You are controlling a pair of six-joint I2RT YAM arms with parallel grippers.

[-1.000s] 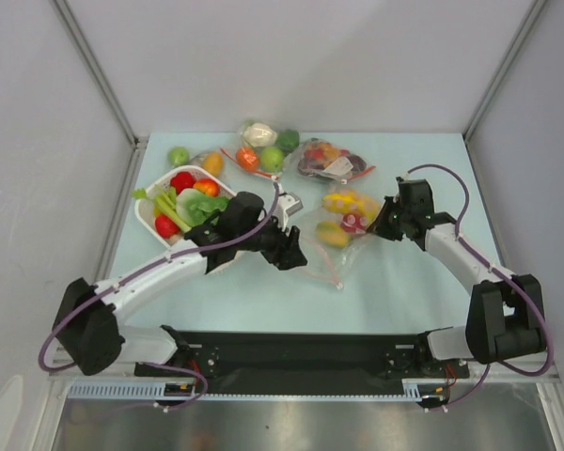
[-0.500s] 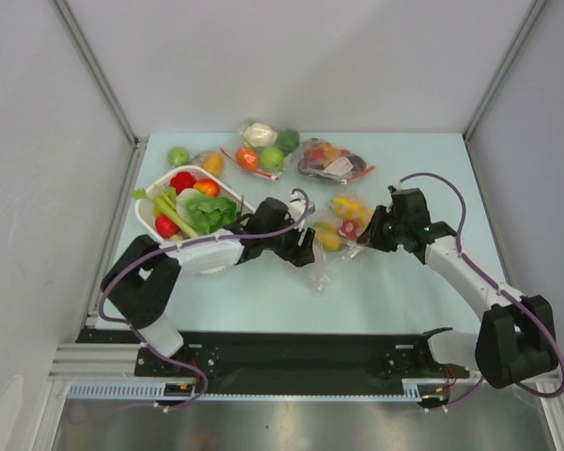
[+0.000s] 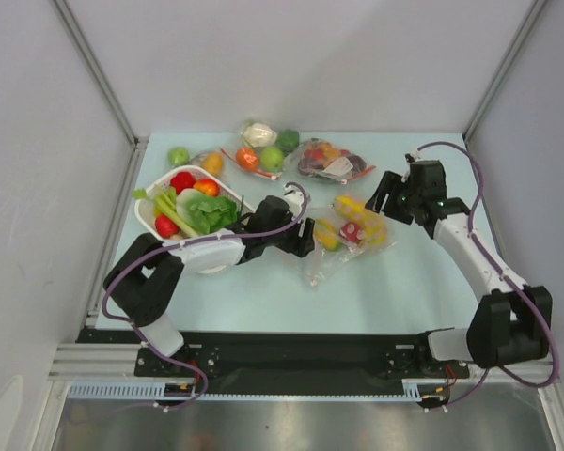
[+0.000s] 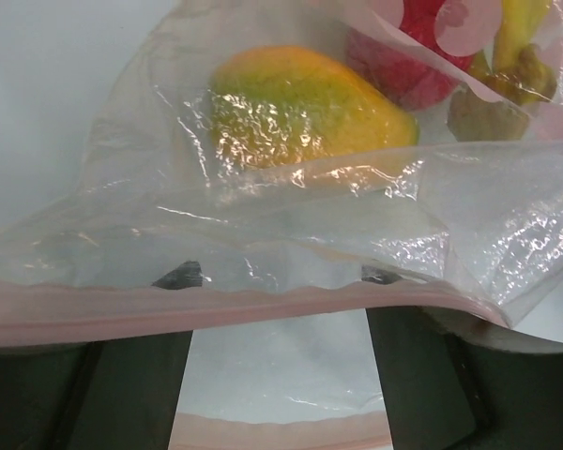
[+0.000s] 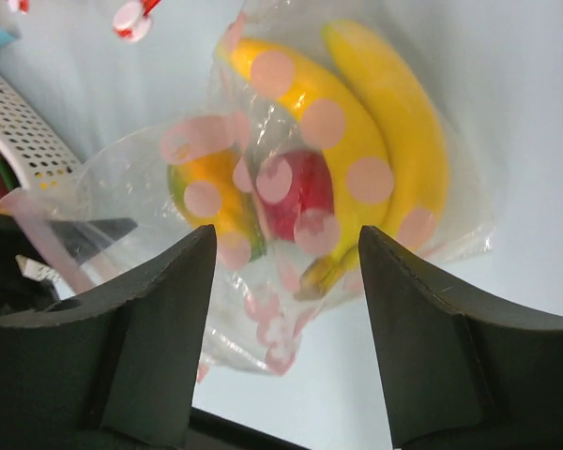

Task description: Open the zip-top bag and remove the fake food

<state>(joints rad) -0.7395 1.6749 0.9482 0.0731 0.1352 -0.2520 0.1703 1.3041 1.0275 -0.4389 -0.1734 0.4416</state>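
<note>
The bag lies mid-worktop, just right of the basket, with another bag beyond. The left gripper has its jaws spread, tips veiled under the pink zip strip. The right gripper has its jaws spread and is off the bag. Its wrist view shows bananas and a red piece inside; the top view blurs them.

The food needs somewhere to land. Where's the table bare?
Bare: the near strip between the zip-top bag and the arm bases. Crowded: around the white basket and the bags along the back edge.
</note>
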